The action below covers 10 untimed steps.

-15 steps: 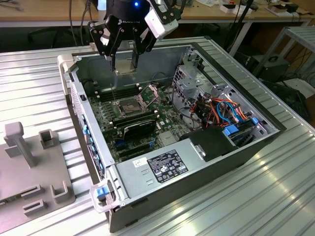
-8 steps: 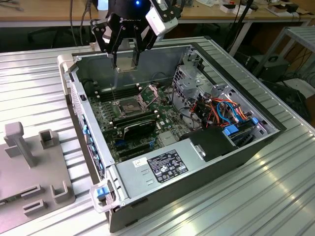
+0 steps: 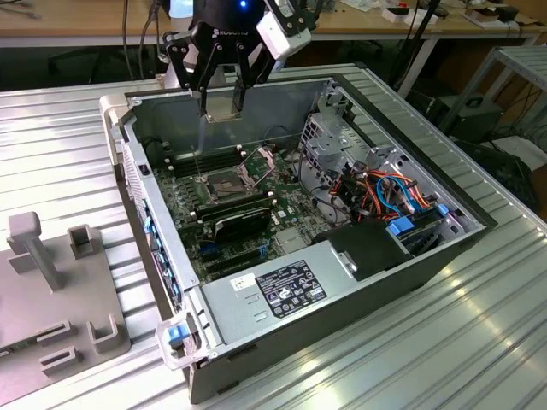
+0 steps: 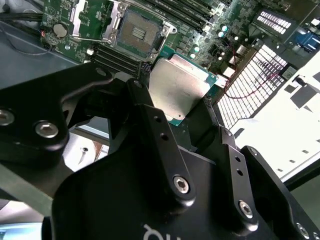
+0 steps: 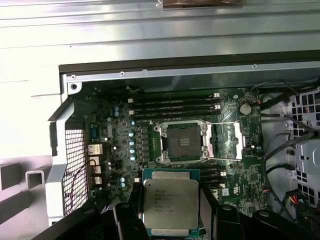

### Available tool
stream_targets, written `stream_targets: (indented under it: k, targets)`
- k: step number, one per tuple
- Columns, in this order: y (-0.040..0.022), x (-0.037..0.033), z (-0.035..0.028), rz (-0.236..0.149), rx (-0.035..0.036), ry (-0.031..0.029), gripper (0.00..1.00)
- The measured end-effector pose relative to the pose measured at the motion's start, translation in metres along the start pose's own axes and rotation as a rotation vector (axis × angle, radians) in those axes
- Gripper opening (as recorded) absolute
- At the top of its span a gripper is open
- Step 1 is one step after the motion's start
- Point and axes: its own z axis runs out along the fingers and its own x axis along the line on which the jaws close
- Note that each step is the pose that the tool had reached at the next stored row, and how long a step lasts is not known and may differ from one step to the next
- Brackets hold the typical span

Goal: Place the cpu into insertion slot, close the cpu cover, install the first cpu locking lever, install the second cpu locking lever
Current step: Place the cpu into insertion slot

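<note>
The black gripper [image 3: 222, 108] hangs over the far edge of the open computer case [image 3: 410, 282]. Its two black metal fingers [image 4: 161, 145] are closed on the cpu [image 4: 176, 90], one pressing on each of two opposite sides. The cpu is a small flat square. It has a dull silver top and a thin green rim, and its top looks smooth with a soft shine. In the first wrist view the cpu [image 5: 170, 202] is in the air and does not touch the board.

The insertion slot [image 5: 182, 141] sits near the middle of the green motherboard [image 5: 115, 150]. It is a dark square with a metal rim, and nothing is in it. In the second wrist view, tiny brown pins fill the insertion slot [image 4: 139, 32]. Just beside it, the cpu cover [image 5: 238, 137] is swung open. It is a thin grey metal frame with a big window, and it seems to lie almost flat, though that is hard to tell.

Long thin black memory slots [image 5: 175, 104] run side by side on the board, near the insertion slot. A black card with fins [image 3: 244, 218] stands on the board's near side. A grey metal box with a label [image 3: 282, 295] fills the near corner of the case. Red, blue and orange wires [image 3: 393, 192] curl at the case's side on the exterior view's right.

The case rests on a ribbed silver table [image 3: 479, 342]. Grey blocky holders [image 3: 51, 282] sit at the table's edge on the exterior view's left.
</note>
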Motion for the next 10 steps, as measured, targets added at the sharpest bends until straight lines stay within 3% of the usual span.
stream_targets:
  k: [5, 10]
  targets:
    - [0.0009, -0.0012, 0.0004, 0.043, 0.0009, -0.002, 0.55]
    - [0.001, -0.0014, 0.0009, 0.13, 0.0031, -0.0059, 0.55]
